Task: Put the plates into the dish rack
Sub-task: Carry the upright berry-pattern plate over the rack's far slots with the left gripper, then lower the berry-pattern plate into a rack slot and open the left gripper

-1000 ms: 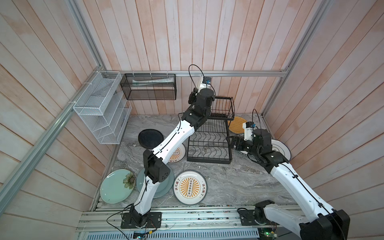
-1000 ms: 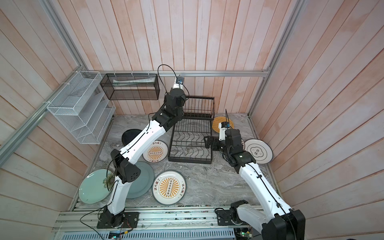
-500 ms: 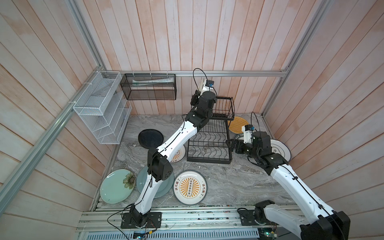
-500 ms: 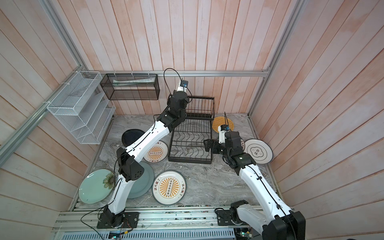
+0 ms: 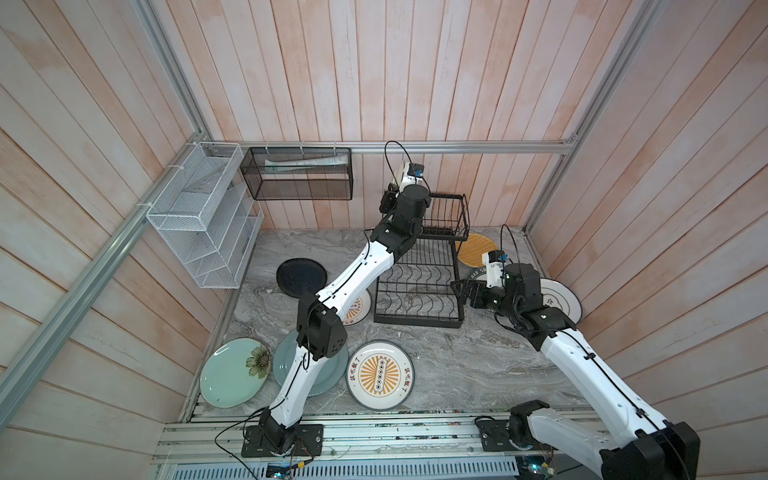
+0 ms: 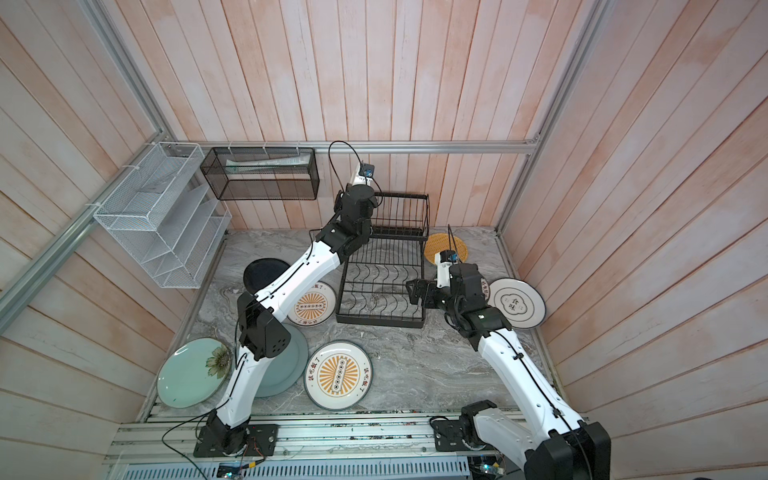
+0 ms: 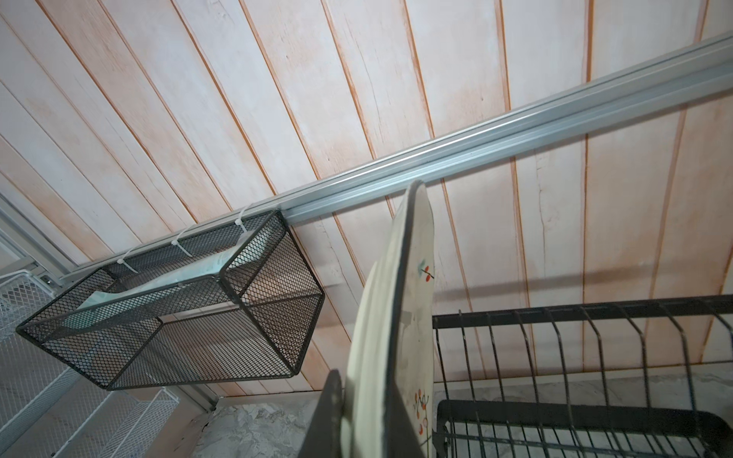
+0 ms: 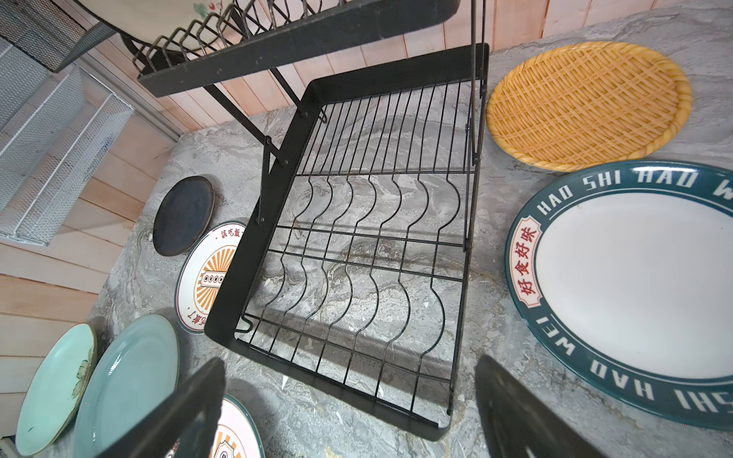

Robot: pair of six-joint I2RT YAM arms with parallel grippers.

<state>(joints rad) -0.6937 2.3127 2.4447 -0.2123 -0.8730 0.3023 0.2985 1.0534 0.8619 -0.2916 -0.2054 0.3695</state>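
**Item: cream plate, held at the upper tier**

Left gripper (image 7: 365,428) clamped a cream, red-sprigged round plate (image 7: 400,285) on edge, just beside the railed upper tier of the black wire dish rack (image 5: 417,323). Right gripper (image 8: 349,365) gaped empty beside the lower tier. Likely hazard: rim catching a rail instead of a slot, twisting the plate loose.

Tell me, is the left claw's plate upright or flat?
Upright: the left claw holds the cream plate on edge, rim up.
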